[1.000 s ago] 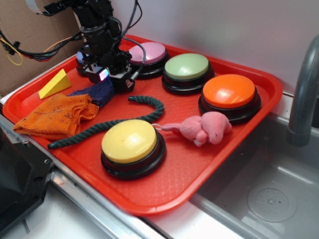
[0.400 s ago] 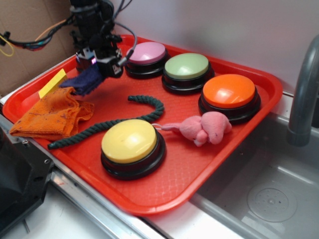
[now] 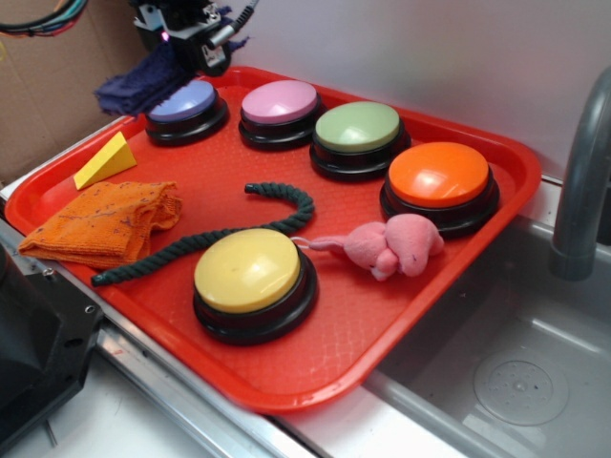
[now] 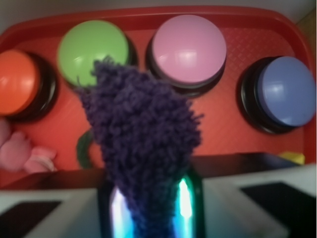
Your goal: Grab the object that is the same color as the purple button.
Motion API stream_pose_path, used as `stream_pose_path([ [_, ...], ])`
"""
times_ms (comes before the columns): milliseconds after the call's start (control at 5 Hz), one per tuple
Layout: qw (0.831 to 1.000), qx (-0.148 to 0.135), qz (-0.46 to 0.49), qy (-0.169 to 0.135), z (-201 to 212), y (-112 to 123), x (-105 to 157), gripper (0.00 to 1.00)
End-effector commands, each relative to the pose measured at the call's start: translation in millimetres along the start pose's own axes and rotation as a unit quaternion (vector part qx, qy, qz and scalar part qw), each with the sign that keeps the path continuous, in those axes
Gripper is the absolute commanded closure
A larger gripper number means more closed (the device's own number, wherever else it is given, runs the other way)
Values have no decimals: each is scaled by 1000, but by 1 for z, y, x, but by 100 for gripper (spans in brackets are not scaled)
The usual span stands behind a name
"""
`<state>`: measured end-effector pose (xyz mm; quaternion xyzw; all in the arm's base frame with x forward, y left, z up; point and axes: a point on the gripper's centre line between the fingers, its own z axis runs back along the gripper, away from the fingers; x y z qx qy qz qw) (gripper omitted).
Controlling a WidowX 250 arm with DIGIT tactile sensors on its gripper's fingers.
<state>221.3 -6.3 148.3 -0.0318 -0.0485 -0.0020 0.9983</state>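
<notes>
Nearest in the exterior view we see the round yellow dome button [image 3: 252, 277] on the front of the red plastic tray [image 3: 334, 363], which sits beside a grey metal sink basin [image 3: 516, 382] with a grey faucet pipe [image 3: 582, 172] at right. Left of the yellow button lies the folded orange knitted cloth [image 3: 100, 224], and the dark green rope [image 3: 224, 234] curves between them. A pink plush toy [image 3: 391, 246] lies just right of the rope's end. A yellow foam wedge [image 3: 105, 160] sits behind the orange cloth.

Farther back we see a row of buttons: round orange button [image 3: 439, 181], round pale green button [image 3: 358, 132], pink-lilac button [image 3: 280, 105], and the periwinkle purple button [image 3: 184, 103] at the far left.

Above the purple button, at the top edge, the black gripper [image 3: 181, 33] holds the dark purple knitted rag [image 3: 143, 84] clear of the tray; the rag hangs down to the left of it. The exterior view cuts off most of the arm.

The wrist view shows what the exterior does not: the rag [image 4: 143, 144] pinched between the fingers, filling the centre, jaws closed on its lower end. Below it the four far buttons appear blurred, purple one [image 4: 287, 94] at right.
</notes>
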Motion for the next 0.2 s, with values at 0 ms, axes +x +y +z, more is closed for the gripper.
stream_pose_path([
  [0,999,8,6,-41,29,-29,-22,100],
])
